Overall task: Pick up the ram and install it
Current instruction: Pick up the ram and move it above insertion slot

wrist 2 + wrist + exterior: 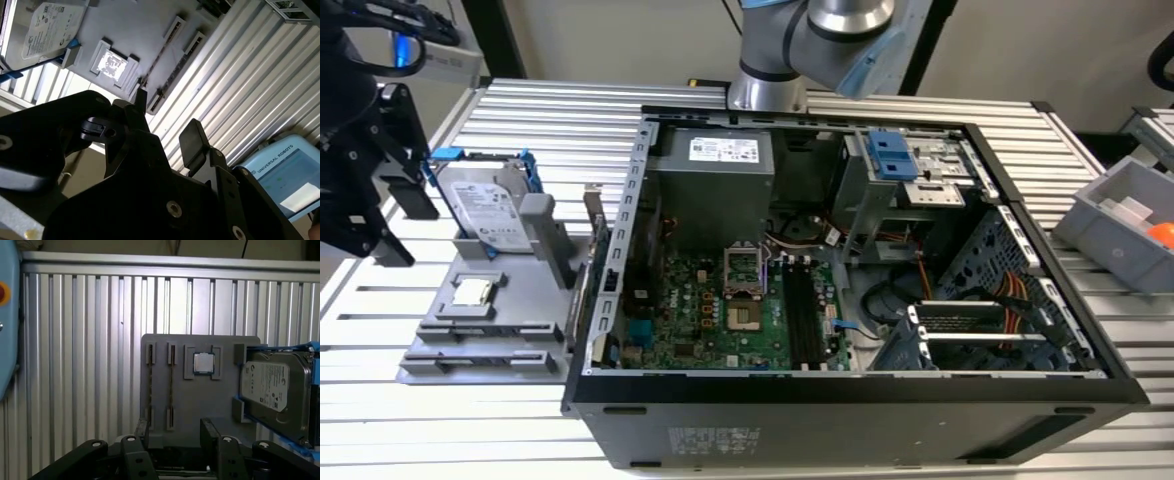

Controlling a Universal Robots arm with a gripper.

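Facing the wide-open, empty fingers (211,436), the ram (171,385) stands on edge in its holder (220,405), long axis running away from them.

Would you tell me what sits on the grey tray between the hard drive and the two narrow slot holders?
A square silver chip in its recess lies between the hard drive and the slot holders, shown in the first wrist view.

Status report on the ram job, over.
Gripper open, empty, over gray holder. Ram on edge in holder, untouched. No obstruction between them.
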